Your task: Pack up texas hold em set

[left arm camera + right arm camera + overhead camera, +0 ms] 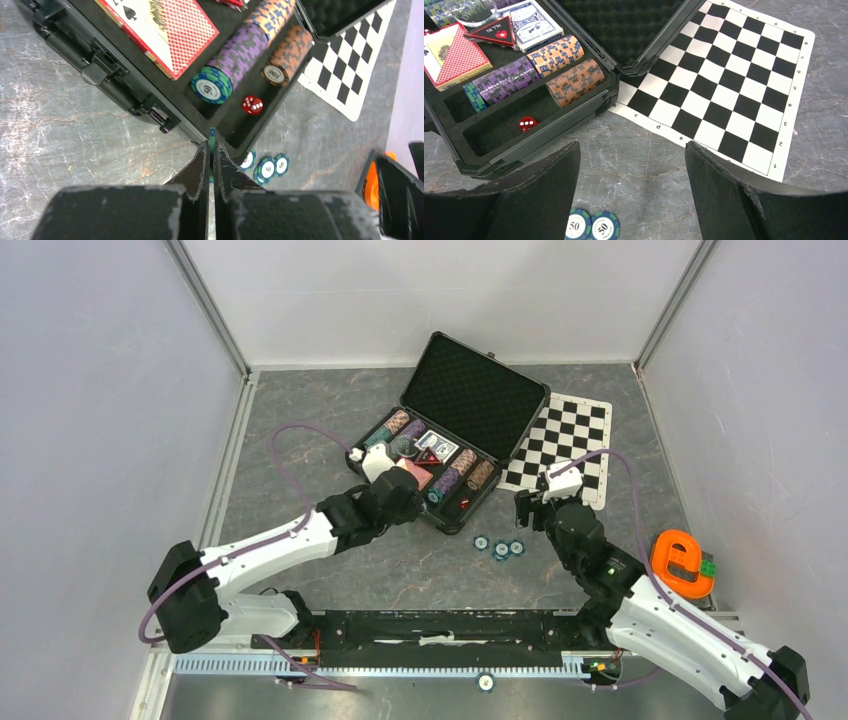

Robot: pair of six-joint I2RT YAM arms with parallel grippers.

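Note:
The black hinged case [480, 390] lies open mid-table, its tray holding rows of purple [237, 52] and brown chips [287, 52], a red deck [170, 30], a blue deck [531, 22] and a red die [252, 105]. My left gripper [212, 150] is shut on a teal chip [212, 134] held edge-on, just above the case's front rim. Three loose teal chips [500, 547] lie on the table in front of the case. My right gripper [631, 150] hovers open just behind them, nothing between its fingers.
A black-and-white chequered mat [565, 440] lies right of the case, partly under the lid. An orange e-shaped piece [680, 562] sits at the right, beside the right arm. White walls enclose the table on three sides.

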